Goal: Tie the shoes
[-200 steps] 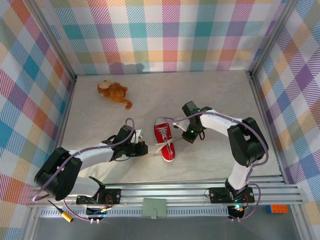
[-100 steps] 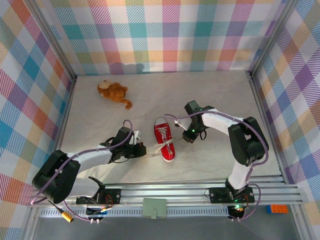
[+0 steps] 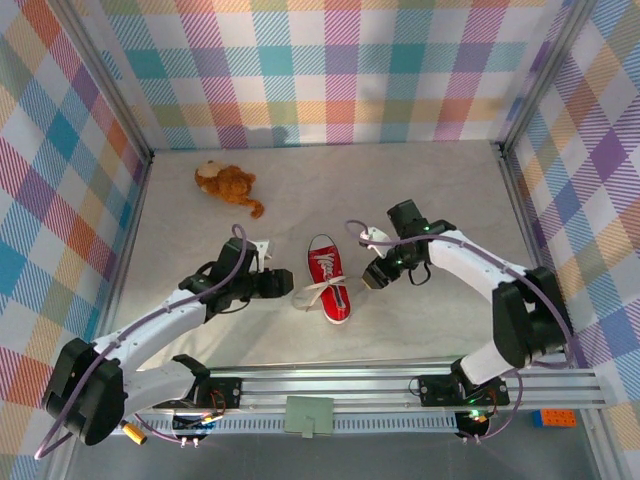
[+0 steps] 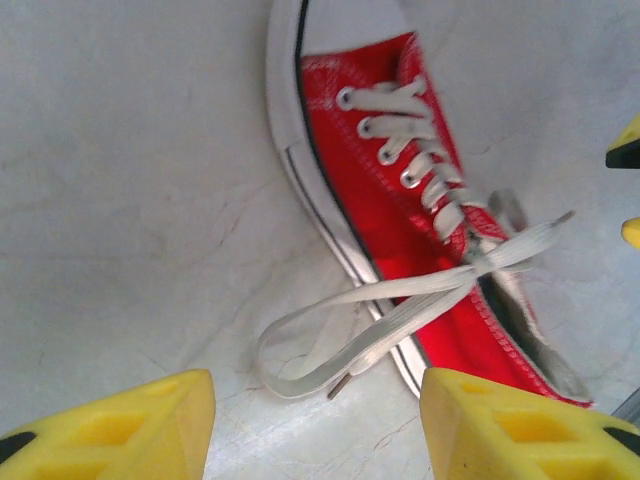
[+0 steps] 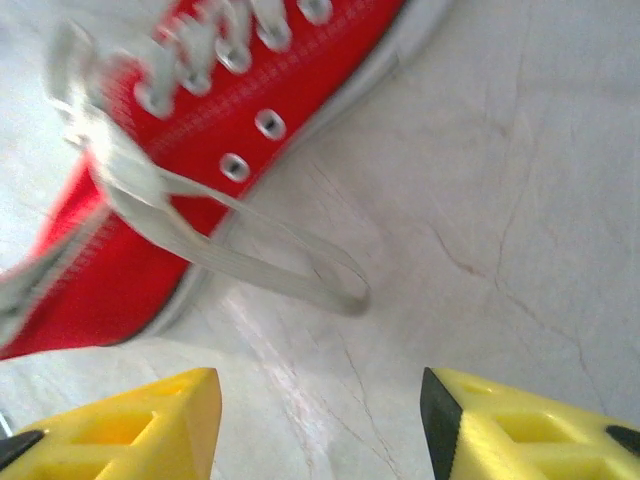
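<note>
**A:** Picking out the shoe (image 3: 330, 288) mid-table, flat on its sole, squarely between the two grippers.

**B:** Agreed. Flanked by the left gripper (image 3: 287, 285) on one side and the right gripper (image 3: 370, 281) on the other. Close on both sides, but clear of the canvas.

**A:** Checking the left fingers (image 4: 120, 425) from the wrist: spread wide, clamping nothing, just bare table (image 4: 130, 170) in the gap.

**B:** Same from the right wrist. Right fingers (image 5: 130, 425) parted, released, gripping nothing.

**A:** Now the laces (image 3: 314, 293). Threaded up through the eyelets and crossed into a knot near the shoe's opening.

**B:** And fanning out from there. One loop (image 4: 300, 350) flopped on the table by the white sole edge, just ahead of the left gripper, with a loose end and its tip lying alongside.

**A:** Mirrored on the other side by a second loop (image 5: 290, 265), draped off the red canvas and resting flat on the table ahead of the right gripper.

**B:** Spotting a plush toy (image 3: 228, 184) too, far back on the left, well apart from the shoe.

**A:** Can't tell how tight that knot sits. Too blurred from the right wrist.
</note>
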Available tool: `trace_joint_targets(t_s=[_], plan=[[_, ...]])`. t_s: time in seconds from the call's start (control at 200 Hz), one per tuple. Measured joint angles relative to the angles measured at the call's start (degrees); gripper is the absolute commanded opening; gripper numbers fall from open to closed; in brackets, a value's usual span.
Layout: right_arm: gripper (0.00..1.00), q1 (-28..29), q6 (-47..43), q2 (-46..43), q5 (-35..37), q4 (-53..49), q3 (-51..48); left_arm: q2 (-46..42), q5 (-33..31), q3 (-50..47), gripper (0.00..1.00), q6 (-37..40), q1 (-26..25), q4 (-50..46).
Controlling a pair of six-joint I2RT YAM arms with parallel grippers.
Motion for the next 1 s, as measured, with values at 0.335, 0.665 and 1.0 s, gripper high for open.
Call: trace_joint_targets(t_s=[0.335,0.665,1.0], plan=[[0.48,0.0,0.2,8.9,-11.3,2.1,7.2,13.5,4.3,7.3,0.5,1.2,0.0,-1.0],[0.51,1.3,3.5,11.6,-17.1,3.1,7.3,27.9,10.0,17.7,0.52,1.0,-1.8,3.8],[0.49,2.3,5.6,15.0,-18.3,3.0,7.3,33.2,12.5,18.1,0.54,-0.4,-4.6,6.3]])
